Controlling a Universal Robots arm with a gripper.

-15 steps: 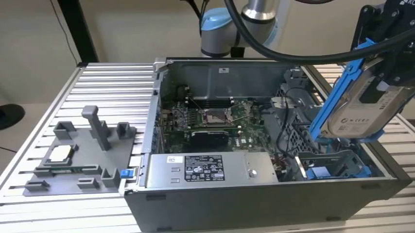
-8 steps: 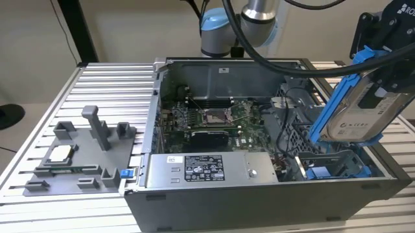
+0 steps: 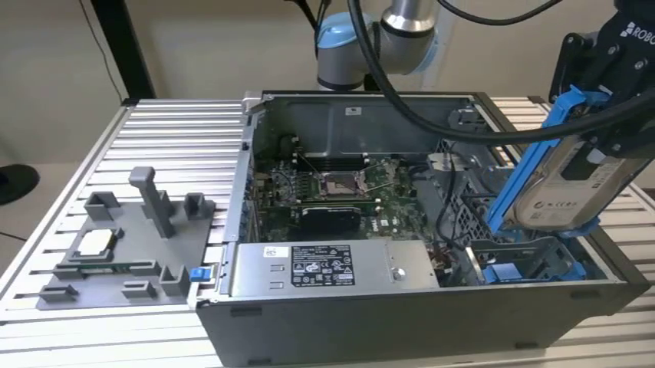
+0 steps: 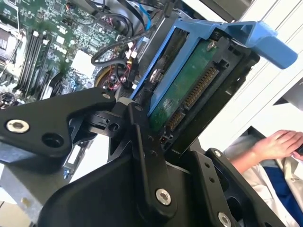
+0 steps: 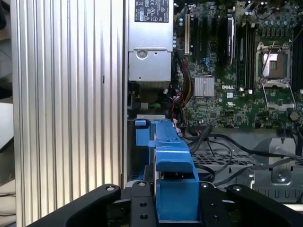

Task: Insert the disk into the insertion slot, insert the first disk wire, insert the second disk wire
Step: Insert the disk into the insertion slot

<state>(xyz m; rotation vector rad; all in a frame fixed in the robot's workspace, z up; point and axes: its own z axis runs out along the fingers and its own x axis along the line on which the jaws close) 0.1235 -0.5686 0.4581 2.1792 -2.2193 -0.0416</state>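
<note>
Just over the blue drive bay (image 3: 527, 268) at the exterior view's right end of the open computer case (image 3: 409, 326), the hand (image 3: 599, 149) is pinching the disk (image 3: 563, 192), holding it tilted. Farther back, the motherboard (image 3: 338, 192) is lying exposed.

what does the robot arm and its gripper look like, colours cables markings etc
The arm is a silver-grey tube with light blue joint caps, and thick black cables loop off it. The gripper is matte black, built of flat angular links joined by silver screws. In the exterior view its body carries white lettering.
</note>
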